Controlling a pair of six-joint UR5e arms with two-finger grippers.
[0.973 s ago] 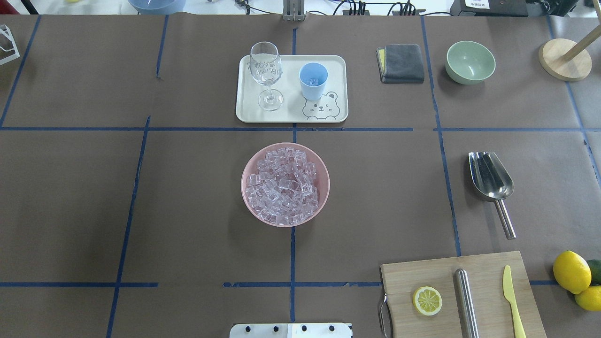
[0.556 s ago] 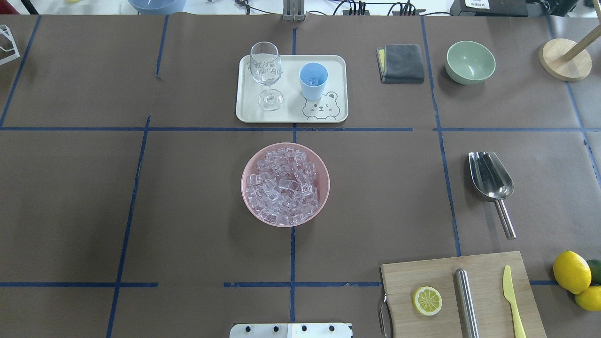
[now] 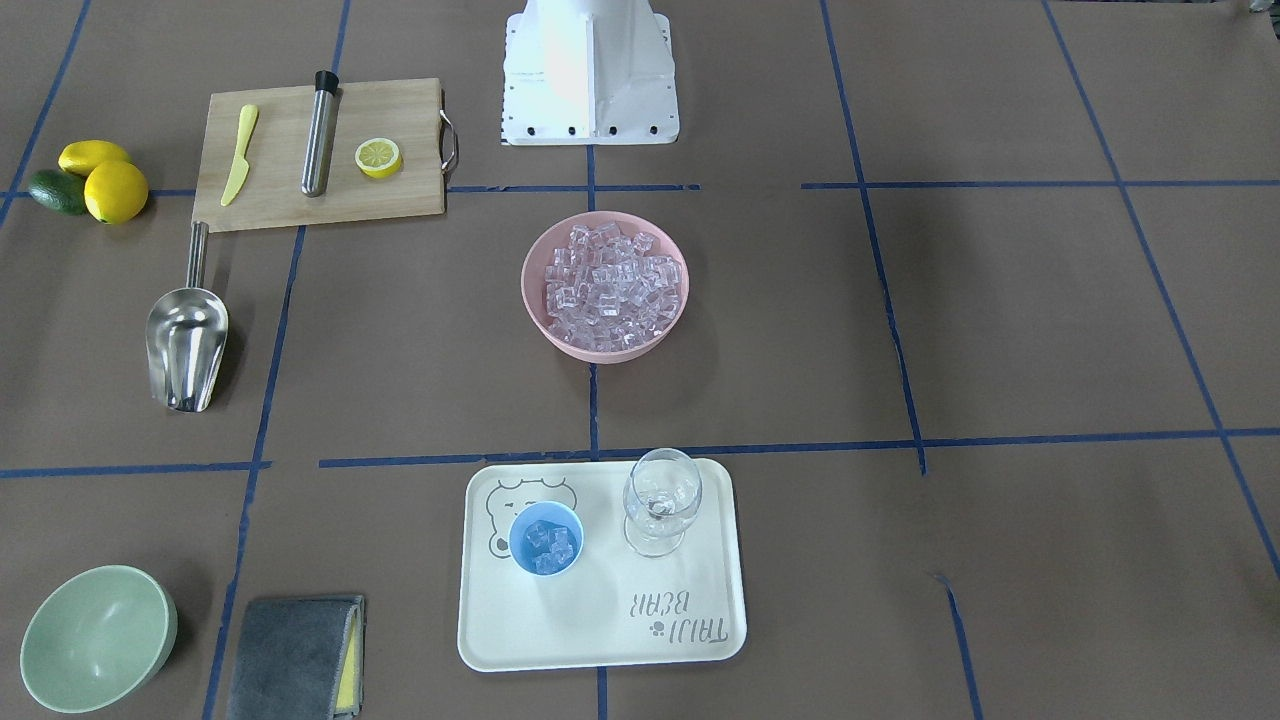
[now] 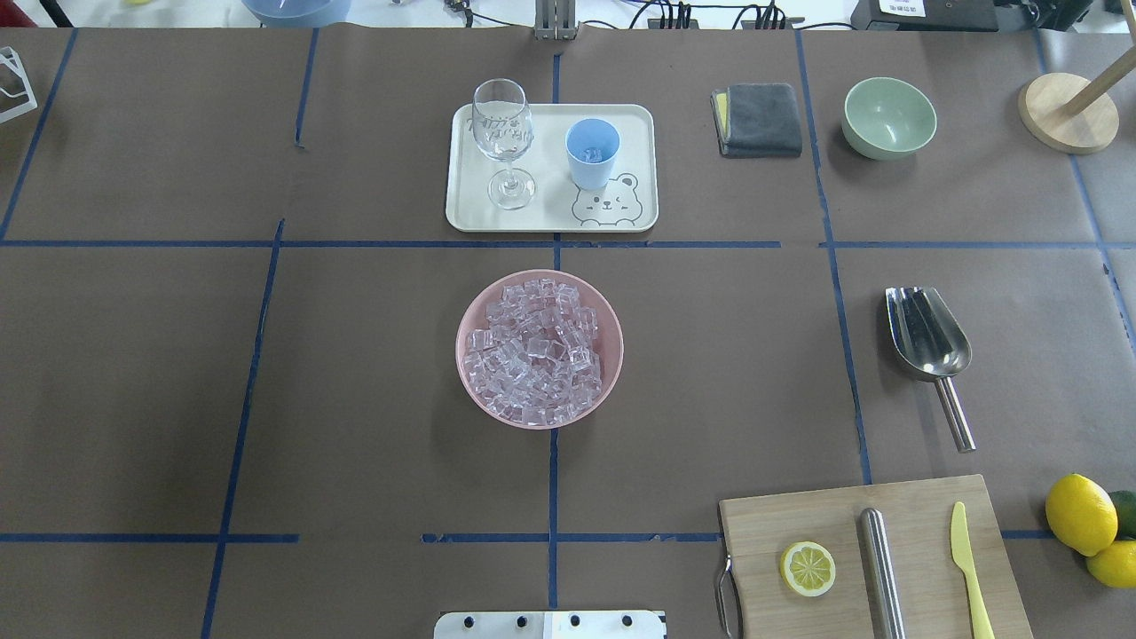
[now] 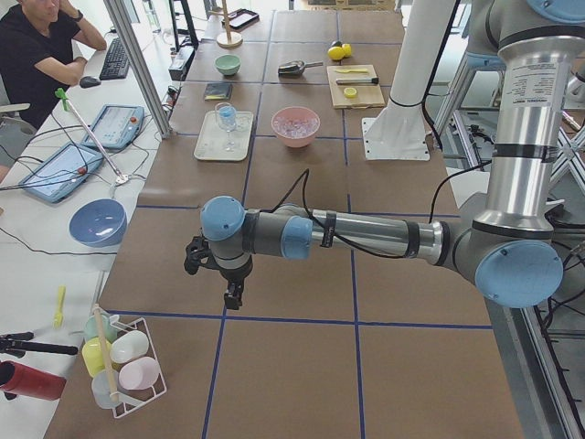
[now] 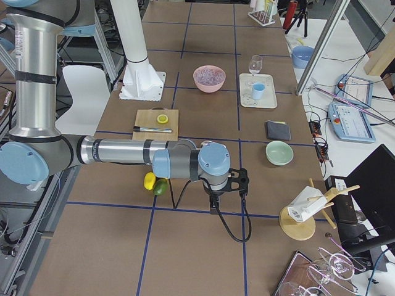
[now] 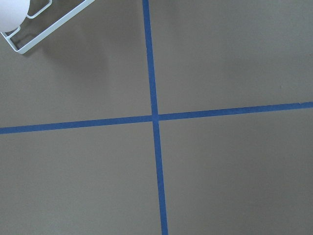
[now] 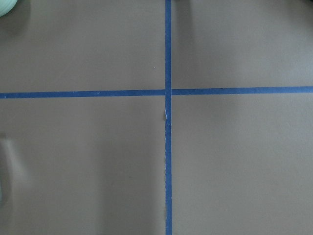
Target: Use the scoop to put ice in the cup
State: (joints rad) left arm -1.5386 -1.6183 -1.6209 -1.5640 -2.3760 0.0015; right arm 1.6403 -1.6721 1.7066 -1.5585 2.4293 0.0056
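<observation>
The ice fills a pink bowl at the table's middle. The light-blue cup stands on a cream tray and holds a few cubes. The steel scoop lies empty on the table at the right, handle towards the robot; it also shows in the front-facing view. My left gripper hangs over bare paper far off to the left, my right gripper far off to the right. Both show only in the side views, so I cannot tell whether they are open.
A wine glass stands beside the cup on the tray. A cutting board carries a lemon half, a steel cylinder and a yellow knife. Lemons, a green bowl, a grey cloth and a wooden stand lie on the right.
</observation>
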